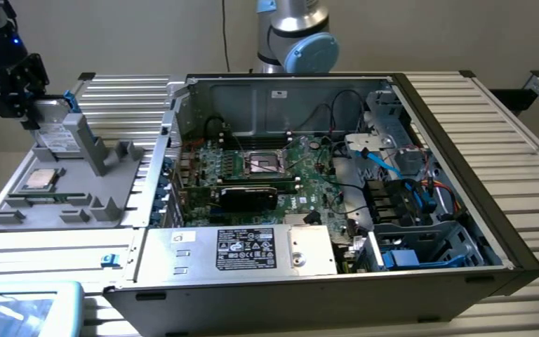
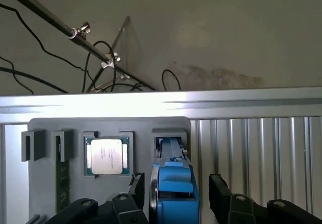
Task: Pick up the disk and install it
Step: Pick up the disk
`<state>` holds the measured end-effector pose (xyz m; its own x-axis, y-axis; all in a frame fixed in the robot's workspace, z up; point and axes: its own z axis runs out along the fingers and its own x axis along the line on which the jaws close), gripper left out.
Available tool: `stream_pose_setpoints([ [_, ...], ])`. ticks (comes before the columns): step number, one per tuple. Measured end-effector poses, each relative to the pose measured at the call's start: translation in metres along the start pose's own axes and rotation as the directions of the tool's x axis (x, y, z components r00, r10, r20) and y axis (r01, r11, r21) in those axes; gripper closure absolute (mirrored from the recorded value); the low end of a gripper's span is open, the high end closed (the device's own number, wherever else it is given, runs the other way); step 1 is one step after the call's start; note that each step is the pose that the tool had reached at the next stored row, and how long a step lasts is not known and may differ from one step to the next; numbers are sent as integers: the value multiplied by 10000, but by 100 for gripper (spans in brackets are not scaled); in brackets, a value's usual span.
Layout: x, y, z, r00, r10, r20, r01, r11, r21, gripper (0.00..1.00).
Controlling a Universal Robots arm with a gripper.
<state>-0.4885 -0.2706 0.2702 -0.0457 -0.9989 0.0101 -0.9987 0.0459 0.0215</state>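
The disk (image 1: 56, 132) stands on edge in a slot of the grey parts holder (image 1: 96, 203) at the exterior view's left. It is silver with a white label and a blue carrier. My gripper (image 1: 19, 102) hangs right at its top. In the wrist view the blue carrier edge of the disk (image 2: 173, 186) sits between my two black fingers (image 2: 137, 186), one on each side with small gaps. My gripper (image 2: 176, 183) is open around the disk and is not clamped on it.
A small square CPU chip (image 1: 40, 180) (image 2: 105, 156) and a green memory stick (image 2: 61, 181) also rest in the holder. The open computer case (image 1: 494, 210) fills the middle and right, with the motherboard (image 1: 269, 168), a silver power-supply box (image 1: 250, 249) and a drive cage (image 1: 415, 253).
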Motion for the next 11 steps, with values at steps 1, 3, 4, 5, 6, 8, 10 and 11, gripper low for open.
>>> stream_pose_setpoints([
  [1,0,0,2,10000,0,0,0,10000,1,37],
  [3,0,0,4,10000,0,0,0,10000,1,37],
  [4,0,0,4,10000,0,-2,0,10000,1,40],
  [5,0,0,5,10000,0,-4,0,10000,1,40],
  [6,0,0,5,10000,0,-7,0,10000,1,46],
  [8,0,1,6,10000,0,-22,0,10000,4,58],
  [10,0,3,6,10000,1,-33,-1,10000,6,62],
  [11,3,4,6,10000,1,-34,-1,10000,4,62],
])
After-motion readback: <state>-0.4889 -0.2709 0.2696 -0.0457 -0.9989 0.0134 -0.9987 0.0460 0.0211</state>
